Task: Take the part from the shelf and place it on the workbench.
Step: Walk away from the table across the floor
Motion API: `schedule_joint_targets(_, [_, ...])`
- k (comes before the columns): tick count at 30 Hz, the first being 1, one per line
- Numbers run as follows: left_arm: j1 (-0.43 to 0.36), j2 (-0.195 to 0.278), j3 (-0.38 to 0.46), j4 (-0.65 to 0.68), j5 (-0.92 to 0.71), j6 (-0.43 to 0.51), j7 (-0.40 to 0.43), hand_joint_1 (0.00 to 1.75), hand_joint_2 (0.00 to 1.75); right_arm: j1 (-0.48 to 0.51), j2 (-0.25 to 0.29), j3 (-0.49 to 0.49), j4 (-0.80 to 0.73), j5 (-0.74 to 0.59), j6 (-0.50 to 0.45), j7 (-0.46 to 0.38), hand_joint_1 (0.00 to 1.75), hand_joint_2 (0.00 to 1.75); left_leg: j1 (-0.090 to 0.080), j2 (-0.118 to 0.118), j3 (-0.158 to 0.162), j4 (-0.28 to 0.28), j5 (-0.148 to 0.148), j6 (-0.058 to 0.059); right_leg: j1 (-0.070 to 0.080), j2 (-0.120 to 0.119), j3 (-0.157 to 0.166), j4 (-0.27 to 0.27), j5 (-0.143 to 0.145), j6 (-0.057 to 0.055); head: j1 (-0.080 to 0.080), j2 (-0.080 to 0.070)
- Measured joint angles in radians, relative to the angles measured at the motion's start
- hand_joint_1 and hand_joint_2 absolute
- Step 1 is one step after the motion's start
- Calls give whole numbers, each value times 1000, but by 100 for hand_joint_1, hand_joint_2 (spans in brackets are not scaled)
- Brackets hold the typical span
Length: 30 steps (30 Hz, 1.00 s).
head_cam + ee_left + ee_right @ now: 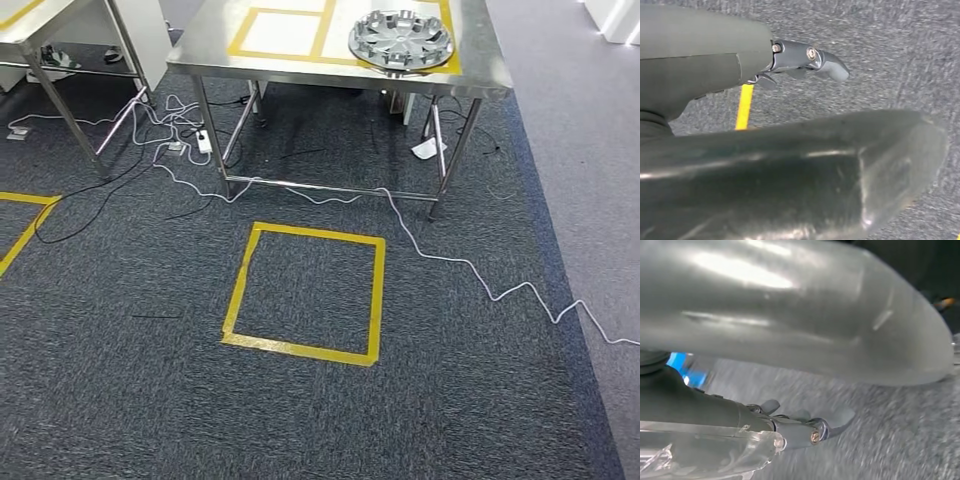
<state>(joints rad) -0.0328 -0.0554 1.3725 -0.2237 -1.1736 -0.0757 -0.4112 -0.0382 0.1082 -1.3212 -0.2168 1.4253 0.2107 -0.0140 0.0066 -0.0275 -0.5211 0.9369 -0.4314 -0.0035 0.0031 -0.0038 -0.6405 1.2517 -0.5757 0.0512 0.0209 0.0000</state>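
Part point(401, 40), a silver wheel-cover-like disc, lay flat on the steel tabletop point(204, 45), inside the right-hand yellow taped rectangle near the front edge. Ahead of you on the carpet was a yellow taped square point(304, 291), with white cables point(468, 265) trailing between it and the table legs. Your left robot hand point(802, 60) hung over the carpet with its fingers extended and nothing between them. Your right robot hand point(806, 427) likewise hung above the carpet, fingers out and holding nothing. Judged from this, 1 part was already delivered, so you were between cycles. The next move would call for turning toward the shelf, which was outside these views, and walking there without catching a foot on the loose cables. A 2nd taped rectangle point(283, 33) on the tabletop stood free.
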Motion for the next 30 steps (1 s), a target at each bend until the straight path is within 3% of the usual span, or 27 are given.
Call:
schedule_joint_targets(1, [0,0,0,0,-4,-1,0,0,0,2,0,18,0,23,2,8,0,0,0,-11,-2,0,3,-3,-1,8,38,-65,34,-2,0,0])
schedule_joint_targets(3, [-2,0,0,0,-10,-2,0,0,0,4,-1,50,0,55,6,20,0,0,0,-32,-6,2,9,-11,-6,45,118,-212,86,-8,1,0])
schedule_joint_targets(5, [-4,1,0,0,-12,-2,0,0,0,4,-1,76,2,70,11,28,0,0,-1,-48,-14,5,16,-22,-7,70,148,-274,96,-14,2,0])
schedule_joint_targets(7, [-3,2,0,0,-17,-2,0,0,0,5,-1,98,4,79,13,34,0,0,2,-63,-24,7,24,-34,-6,56,145,-274,99,-26,2,0])
schedule_joint_targets(9, [-1,2,-1,0,-21,-2,1,0,0,6,-2,114,5,85,15,37,0,0,2,-45,-44,36,3,-43,-8,34,139,-275,107,-41,-2,0])
schedule_joint_targets(10, [-2,2,-1,0,-22,-3,2,0,0,7,-2,120,6,87,15,37,0,0,1,-26,-67,80,-27,-46,-9,22,135,-276,111,-47,-6,0])
schedule_joint_targets(12, [-6,0,-2,0,-23,-3,3,0,0,11,-3,129,6,88,15,38,0,0,1,5,-133,220,-104,-52,-6,-3,125,-276,115,-52,-15,0])
schedule_joint_targets(13, [-7,0,-2,0,-24,-3,4,0,0,13,-4,131,6,88,15,38,0,0,2,9,-159,283,-129,-54,-5,-17,122,-276,116,-52,-16,0])
schedule_joint_targets(14, [-6,0,-3,0,-24,-3,4,0,0,14,-4,135,6,88,16,38,0,0,2,10,-169,315,-135,-54,-4,-30,119,-275,117,-52,-16,0])
schedule_joint_targets(15, [-5,0,-3,0,-24,-3,5,0,0,15,-4,138,6,89,16,38,0,0,2,13,-159,307,-122,-54,-4,-42,118,-275,118,-51,-16,0])
schedule_joint_targets(16, [-4,0,-3,0,-24,-3,6,0,0,15,-4,142,6,90,16,38,0,0,2,20,-127,256,-92,-52,-4,-54,119,-275,118,-50,-16,0])
schedule_joint_targets(18, [-7,0,-3,0,-24,-3,6,0,0,15,-5,147,6,90,16,38,0,0,-1,72,-40,107,-35,-47,0,-76,119,-269,116,-44,-19,0])
schedule_joint_targets(20, [-14,0,-3,0,-24,-3,6,0,0,14,-9,148,6,90,13,38,0,0,-5,108,1,25,-17,-37,7,-97,119,-264,112,-33,-19,0])
schedule_joint_targets(22, [-17,-2,-3,0,-25,-4,6,0,0,12,-14,149,6,87,0,40,0,0,-7,91,-4,20,-17,-23,9,-119,121,-262,110,-23,-16,0])
schedule_joint_targets(23, [-16,-3,-3,0,-25,-4,6,0,0,10,-18,149,6,84,-13,45,0,0,-6,81,-6,20,-15,-17,7,-114,120,-258,104,-17,-15,0])
schedule_joint_targets(25, [-17,-6,-3,0,-24,-5,7,0,0,9,-24,148,6,74,-40,56,0,0,-2,60,-11,19,-8,-4,3,-68,97,-203,63,-4,-12,0])
schedule_joint_targets(26, [-19,-6,-3,0,-24,-5,7,0,0,10,-25,148,6,68,-51,62,0,0,-1,49,-15,19,-5,0,1,-36,70,-143,28,0,-10,0])
schedule_joint_targets(28, [-24,-6,-3,0,-20,-4,8,0,0,14,-27,143,6,43,-80,75,0,0,-2,23,-22,20,0,5,0,-6,8,-6,-33,2,-7,0])
schedule_joint_targets(29, [-23,-6,-3,0,-16,-4,8,0,0,16,-29,136,5,21,-103,81,0,0,-3,9,-25,20,2,5,0,-2,-10,32,-41,2,-7,0])
schedule_joint_targets(30, [-22,-6,-1,0,-11,-2,10,0,0,16,-30,124,5,-9,-134,85,0,0,-3,-5,-26,21,4,4,0,0,-8,30,-29,0,-6,0])
